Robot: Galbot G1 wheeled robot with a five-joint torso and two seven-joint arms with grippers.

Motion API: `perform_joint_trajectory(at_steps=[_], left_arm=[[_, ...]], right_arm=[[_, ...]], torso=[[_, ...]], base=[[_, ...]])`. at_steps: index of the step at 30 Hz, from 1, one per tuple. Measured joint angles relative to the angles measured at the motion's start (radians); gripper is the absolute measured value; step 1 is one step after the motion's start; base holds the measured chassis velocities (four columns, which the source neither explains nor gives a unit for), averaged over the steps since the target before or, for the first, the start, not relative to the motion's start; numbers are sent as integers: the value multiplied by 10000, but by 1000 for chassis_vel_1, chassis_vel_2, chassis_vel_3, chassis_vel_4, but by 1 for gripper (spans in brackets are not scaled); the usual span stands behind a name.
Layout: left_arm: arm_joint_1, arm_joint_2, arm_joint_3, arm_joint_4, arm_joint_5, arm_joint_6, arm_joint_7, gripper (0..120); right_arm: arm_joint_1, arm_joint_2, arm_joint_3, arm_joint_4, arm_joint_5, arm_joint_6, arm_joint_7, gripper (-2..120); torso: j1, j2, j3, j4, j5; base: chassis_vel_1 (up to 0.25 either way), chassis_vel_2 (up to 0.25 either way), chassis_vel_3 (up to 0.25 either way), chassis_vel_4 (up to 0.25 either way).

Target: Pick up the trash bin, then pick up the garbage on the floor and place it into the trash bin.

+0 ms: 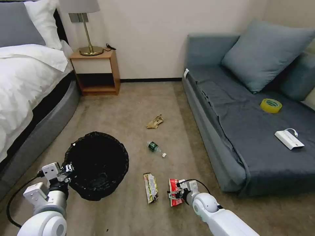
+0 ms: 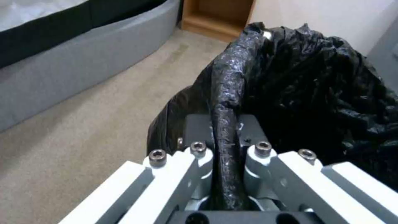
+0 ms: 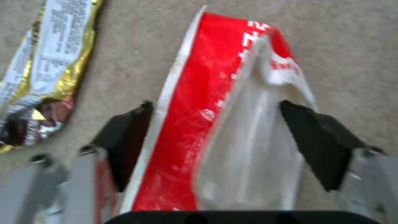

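The left gripper (image 2: 226, 146) clamps the near-left rim of the round black-bagged trash bin (image 1: 98, 164) above the beige carpet. At right, the right gripper (image 3: 215, 130) straddles the red-white snack wrapper (image 3: 199, 124), jaws spread, beside the gold-green snack wrapper (image 1: 151, 187).

1. Red-white snack wrapper (image 3: 199, 124): white characters run along the red panel near its upper edge; they are blurred and cannot be read.
2. Gold-green snack wrapper (image 3: 49, 62): a white panel carries lines of small dark print; the print is too small to read.
3. Small clear bottle (image 1: 153, 147): the green label shows no legible wording.
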Motion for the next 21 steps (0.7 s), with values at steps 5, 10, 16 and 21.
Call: perform_joint_trajectory(at_steps=[5,10,16,21], left_arm=[[57,-137,62,-120,212,-23,15,4],[215,-168,117,-211,316,-79,55,4],[-139,165,369,71,183,-51,55,4],[-547,737,447,482,-225,-41,15,4]], right_arm=[[-169,-289,148,114,-102,155,-125,57],[-346,-446,265,236,-257,271,-211,38],[-516,-421,517,396,-343,366,-168,15],[-676,-159,615,831,-387,307,271,0]], torso=[[0,0,0,0,0],[0,0,0,0,3],[0,0,0,-2,-1],[0,0,0,-2,2]], base=[[0,0,0,0],[0,0,0,0],[0,0,0,0],[0,0,0,0]])
